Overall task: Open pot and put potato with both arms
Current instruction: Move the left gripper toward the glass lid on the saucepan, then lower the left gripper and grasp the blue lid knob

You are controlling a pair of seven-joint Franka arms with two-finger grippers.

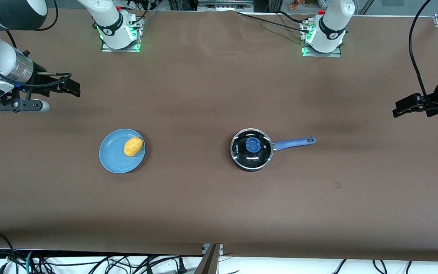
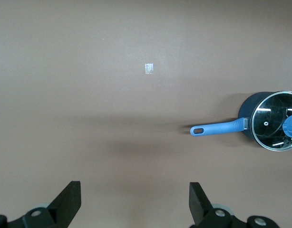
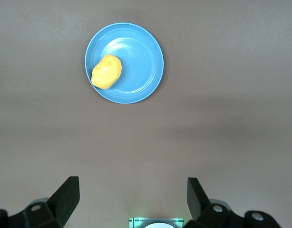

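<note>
The black pot [image 1: 251,149] stands mid-table with a glass lid and blue knob [image 1: 252,144] on it; its blue handle [image 1: 294,142] points toward the left arm's end. It also shows in the left wrist view [image 2: 274,121]. The yellow potato [image 1: 133,146] lies on a light-blue plate [image 1: 112,160], also seen in the right wrist view [image 3: 106,71]. My left gripper [image 1: 397,110] is open and empty, held high at the left arm's end of the table. My right gripper [image 1: 75,88] is open and empty, held high at the right arm's end.
The two arm bases [image 1: 120,28] [image 1: 323,32] stand at the table edge farthest from the front camera. A small pale mark [image 1: 338,185] lies on the brown table, nearer the front camera than the handle. Cables hang at the near edge.
</note>
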